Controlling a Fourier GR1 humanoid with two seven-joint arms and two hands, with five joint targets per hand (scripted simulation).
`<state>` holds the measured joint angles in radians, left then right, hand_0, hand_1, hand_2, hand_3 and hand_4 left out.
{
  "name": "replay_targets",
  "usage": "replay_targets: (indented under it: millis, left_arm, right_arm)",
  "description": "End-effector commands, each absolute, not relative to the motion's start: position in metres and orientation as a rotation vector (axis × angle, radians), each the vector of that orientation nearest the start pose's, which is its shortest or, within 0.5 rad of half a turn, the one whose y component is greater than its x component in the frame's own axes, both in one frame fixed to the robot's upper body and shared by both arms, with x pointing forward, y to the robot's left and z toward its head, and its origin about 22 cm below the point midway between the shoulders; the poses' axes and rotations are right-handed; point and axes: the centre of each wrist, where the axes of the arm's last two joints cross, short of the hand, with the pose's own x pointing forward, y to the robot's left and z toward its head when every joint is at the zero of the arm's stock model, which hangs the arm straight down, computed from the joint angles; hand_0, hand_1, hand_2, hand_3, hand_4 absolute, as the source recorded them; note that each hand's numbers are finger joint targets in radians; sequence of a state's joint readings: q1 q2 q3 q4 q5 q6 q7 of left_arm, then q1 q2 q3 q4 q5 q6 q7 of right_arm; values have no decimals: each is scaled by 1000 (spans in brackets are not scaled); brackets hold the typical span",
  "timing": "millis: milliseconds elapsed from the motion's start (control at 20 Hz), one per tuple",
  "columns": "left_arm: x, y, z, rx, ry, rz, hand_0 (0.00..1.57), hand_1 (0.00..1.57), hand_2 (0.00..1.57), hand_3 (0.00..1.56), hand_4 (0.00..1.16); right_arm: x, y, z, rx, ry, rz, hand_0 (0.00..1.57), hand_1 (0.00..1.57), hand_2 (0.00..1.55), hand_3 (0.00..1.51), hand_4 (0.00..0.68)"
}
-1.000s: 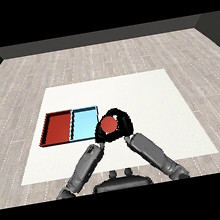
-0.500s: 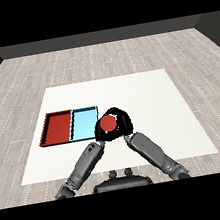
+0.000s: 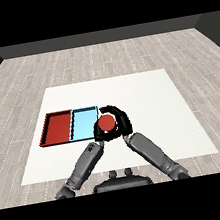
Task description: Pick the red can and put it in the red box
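Trays sit side by side at the left of the white surface [image 3: 144, 91], the red tray [image 3: 58, 128] furthest left and the blue tray [image 3: 84, 123] touching its right edge. Both look bare inside; nothing shows in either. Just right of the blue tray, the red can [image 3: 106, 122] is held at that tray's right rim, its round top facing up. The right hand [image 3: 120, 123] curls around it, black fingers arching over the far side and down the right. The left hand [image 3: 99, 135] lies close against the can's lower left, mostly hidden; whether its fingers are spread or bent cannot be told from this angle. By the look of it, the pick is done: the can is in hand. The placing is still to do, since the can has yet to cross the whole blue tray to reach the red one. That carry leftward, then a release inside the red tray, appears to be what is left.
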<state>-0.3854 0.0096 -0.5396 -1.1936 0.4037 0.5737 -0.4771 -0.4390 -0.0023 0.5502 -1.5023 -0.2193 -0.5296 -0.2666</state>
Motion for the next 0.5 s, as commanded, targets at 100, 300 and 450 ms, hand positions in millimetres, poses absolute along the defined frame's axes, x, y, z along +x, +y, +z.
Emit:
replay_targets:
  millis: [100,300,450]
  left_arm:
    - [282,64,-7,-145,-1876,61,1571,1571,1571,1513,1147]
    - [290,74,-8,-90,-1897,57,1571,1571,1571,1495,1133]
    - [268,69,-14,-102,-1916,100,1571,1571,1571,1497,1136]
  right_arm:
    - [273,-65,75,285,-2001,87,0,0,0,0,0]
    - [275,-74,91,274,-1999,60,0,0,0,0,0]
    - [283,-77,79,264,-1960,37,0,0,0,0,0]
